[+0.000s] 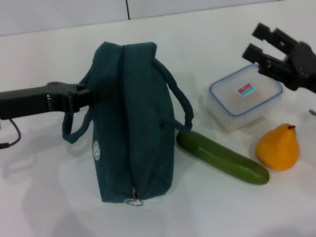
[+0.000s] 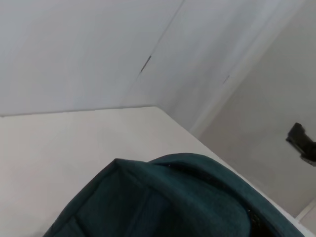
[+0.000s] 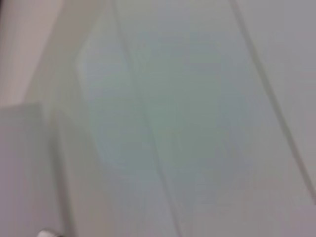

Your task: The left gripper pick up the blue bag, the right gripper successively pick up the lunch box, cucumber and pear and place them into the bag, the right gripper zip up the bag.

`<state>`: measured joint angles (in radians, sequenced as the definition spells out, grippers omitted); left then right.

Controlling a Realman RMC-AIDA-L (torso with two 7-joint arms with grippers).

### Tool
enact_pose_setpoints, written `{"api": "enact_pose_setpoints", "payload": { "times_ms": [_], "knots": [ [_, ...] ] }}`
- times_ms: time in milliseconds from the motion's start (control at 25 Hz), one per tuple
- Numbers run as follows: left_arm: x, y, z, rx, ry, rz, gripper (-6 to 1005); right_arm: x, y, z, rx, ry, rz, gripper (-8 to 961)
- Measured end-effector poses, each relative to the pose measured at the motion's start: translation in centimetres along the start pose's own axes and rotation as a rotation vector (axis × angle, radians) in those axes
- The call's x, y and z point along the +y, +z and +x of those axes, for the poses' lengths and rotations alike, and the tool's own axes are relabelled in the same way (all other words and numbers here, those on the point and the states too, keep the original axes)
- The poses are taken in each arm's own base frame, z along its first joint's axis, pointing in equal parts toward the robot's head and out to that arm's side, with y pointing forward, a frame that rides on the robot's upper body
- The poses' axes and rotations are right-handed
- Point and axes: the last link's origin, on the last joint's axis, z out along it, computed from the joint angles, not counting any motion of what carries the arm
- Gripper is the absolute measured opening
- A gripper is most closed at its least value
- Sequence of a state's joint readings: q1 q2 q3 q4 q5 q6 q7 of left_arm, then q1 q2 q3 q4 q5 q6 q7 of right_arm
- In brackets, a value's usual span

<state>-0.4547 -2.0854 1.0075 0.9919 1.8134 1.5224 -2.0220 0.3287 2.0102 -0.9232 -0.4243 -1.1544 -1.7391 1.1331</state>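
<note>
Round white logo on blue bag (image 1: 132, 123), sticker on lunch box (image 1: 245, 96); neither legible

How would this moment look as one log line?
left gripper: at blue bag | right gripper: open above lunch box | cucumber, pear: on table

head looks down, left wrist near blue bag (image 1: 133, 123)

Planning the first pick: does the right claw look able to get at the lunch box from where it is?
Probably yes. The right claw hangs open just above the lunch box's far edge, nothing lies on the lid, and the pear and cucumber sit nearer, clear of it.
</note>
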Motion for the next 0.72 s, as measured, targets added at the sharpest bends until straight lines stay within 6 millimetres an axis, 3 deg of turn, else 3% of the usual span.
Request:
{"api": "enact_pose_setpoints", "payload": {
  "times_ms": [400, 720],
  "knots": [
    [0.1, -0.1, -0.7, 0.045, 0.088, -0.023, 70, 0.2, -3.5, 3.2, -0.167, 0.266, 0.265, 868],
    [-0.1, 0.3, -1.7, 0.024, 0.155, -0.031, 50, -0.2, -6.3, 3.9, -0.266, 0.496, 0.412, 868]
  ]
}}
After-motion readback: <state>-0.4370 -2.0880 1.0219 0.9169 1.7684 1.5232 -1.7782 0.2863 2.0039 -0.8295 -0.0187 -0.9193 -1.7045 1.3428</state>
